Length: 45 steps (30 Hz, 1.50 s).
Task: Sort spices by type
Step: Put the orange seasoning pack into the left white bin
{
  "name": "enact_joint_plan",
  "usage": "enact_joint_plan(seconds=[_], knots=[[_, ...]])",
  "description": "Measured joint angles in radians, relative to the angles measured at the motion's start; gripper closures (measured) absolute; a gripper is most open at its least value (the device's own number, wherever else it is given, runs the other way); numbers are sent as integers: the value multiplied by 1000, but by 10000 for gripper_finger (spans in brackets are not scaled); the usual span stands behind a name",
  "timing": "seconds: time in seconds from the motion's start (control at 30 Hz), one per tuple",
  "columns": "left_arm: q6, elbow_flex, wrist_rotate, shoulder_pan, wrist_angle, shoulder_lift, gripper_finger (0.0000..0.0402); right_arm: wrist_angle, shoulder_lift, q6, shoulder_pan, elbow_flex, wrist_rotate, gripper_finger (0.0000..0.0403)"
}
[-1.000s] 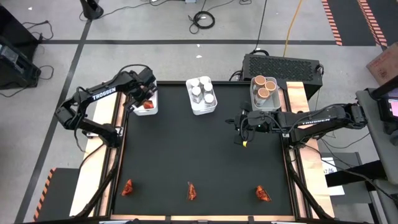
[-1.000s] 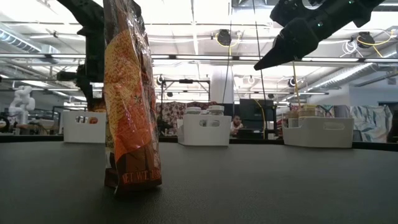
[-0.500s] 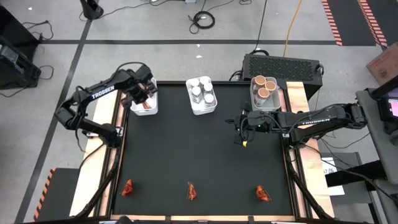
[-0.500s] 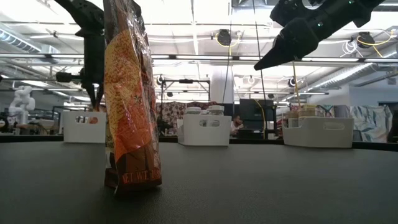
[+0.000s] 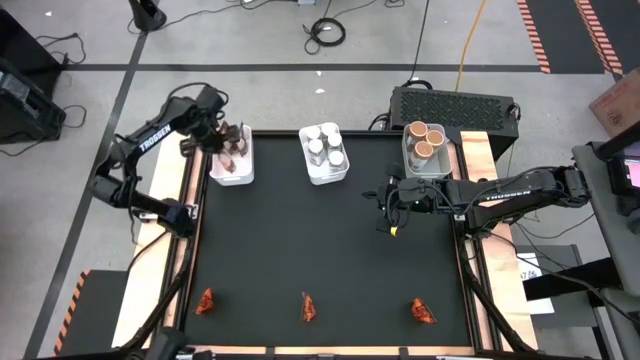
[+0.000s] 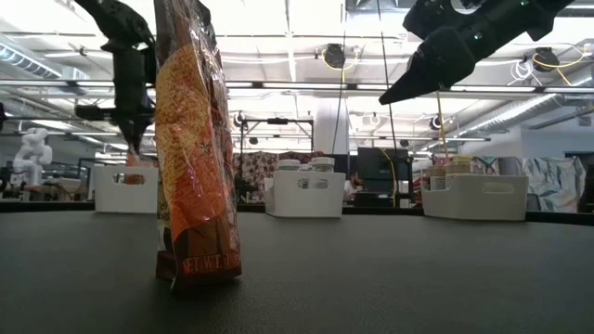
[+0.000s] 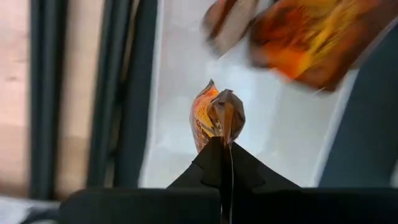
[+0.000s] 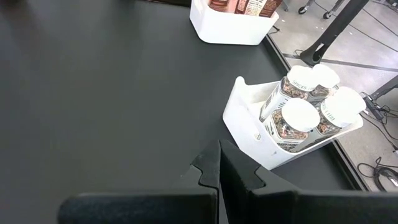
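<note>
The left tool [image 5: 222,141] is positioned over the left bin [image 5: 232,176] at the far left of the surface [image 5: 320,250], its fingers clenched on a red-orange sachet [image 7: 216,118], with more sachets [image 7: 298,37] seen lying in that bin. The right tool [image 5: 384,199] is held above the surface just in front of the right bin [image 5: 428,165], fingers pressed together and nothing gripped. Four white-lidded jars [image 5: 325,147] are kept in the middle bin [image 5: 327,176], three tan-topped tubs [image 5: 425,139] in the right bin, and three sachets [image 5: 309,308] are left standing along the near edge.
</note>
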Motion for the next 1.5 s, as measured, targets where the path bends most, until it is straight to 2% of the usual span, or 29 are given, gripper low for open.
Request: enact_joint_plan(seconds=[0.1, 0.3, 0.6, 0.8, 1.5], knots=[[49, -1, -35, 16, -63, 16, 400, 0, 0, 0, 0, 0, 0, 403], [26, -1, -51, 23, -63, 48, 400, 0, 0, 0, 0, 0, 0, 403], [-7, -1, -45, 23, -54, 83, 395, 0, 0, 0, 0, 0, 0, 403], [-36, -1, 39, 24, 0, 91, 385, 0, 0, 0, 0, 0, 0, 403], [-46, -1, 6, 29, -10, 91, 382, 0, 0, 0, 0, 0, 0, 403]])
